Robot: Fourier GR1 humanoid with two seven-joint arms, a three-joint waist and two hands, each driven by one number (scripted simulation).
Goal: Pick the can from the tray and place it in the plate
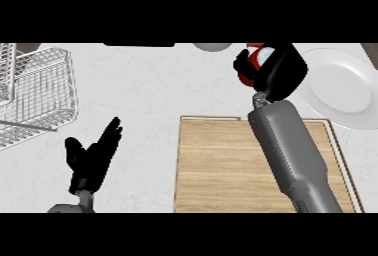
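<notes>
The right hand, fingers curled round the red can, carries it beside the white plate for placing there.

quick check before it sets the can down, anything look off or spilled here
Nothing stands out. The right robot hand holds the red can above the counter, just left of the white plate; no spill shows on the wooden tray.
</notes>
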